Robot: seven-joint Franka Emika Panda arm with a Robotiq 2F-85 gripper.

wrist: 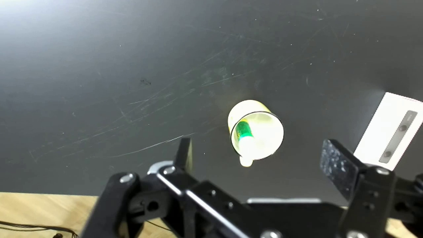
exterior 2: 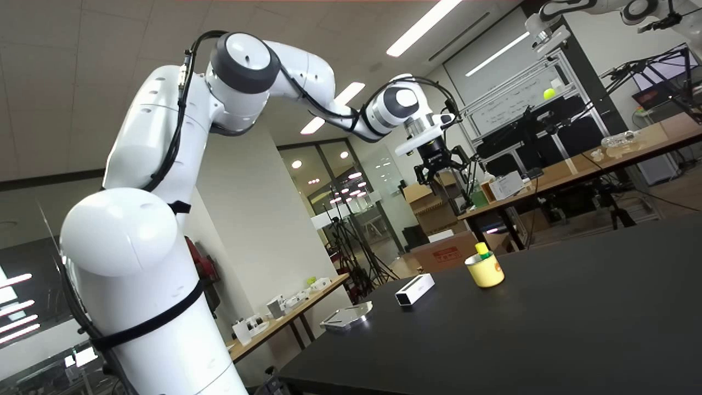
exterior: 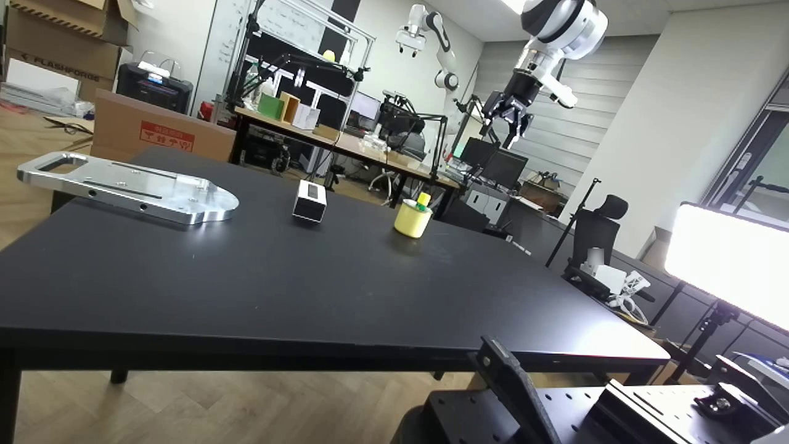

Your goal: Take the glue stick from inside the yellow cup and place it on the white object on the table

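Note:
The glue stick (exterior: pixel 423 201) is green with a yellow top and leans inside the yellow cup (exterior: pixel 412 222), its top above the rim. Both also show in an exterior view, the glue stick (exterior 2: pixel 482 250) and the cup (exterior 2: pixel 486 272). In the wrist view the glue stick (wrist: pixel 244 131) rests against the rim of the cup (wrist: pixel 245 107); its top is washed out. The white object (exterior: pixel 310 201), a block with a black end face (exterior 2: pixel 415 289), lies beside the cup, at the right in the wrist view (wrist: pixel 376 132). My gripper (wrist: pixel 258 140) is open and empty, well above the cup (exterior: pixel 497 138).
A silver metal plate with a handle slot (exterior: pixel 123 185) lies on the black table (exterior: pixel 277 277), beyond the white block from the cup. It also shows in an exterior view (exterior 2: pixel 346 317). The table's edge and the floor (wrist: pixel 43 208) show at the lower left of the wrist view.

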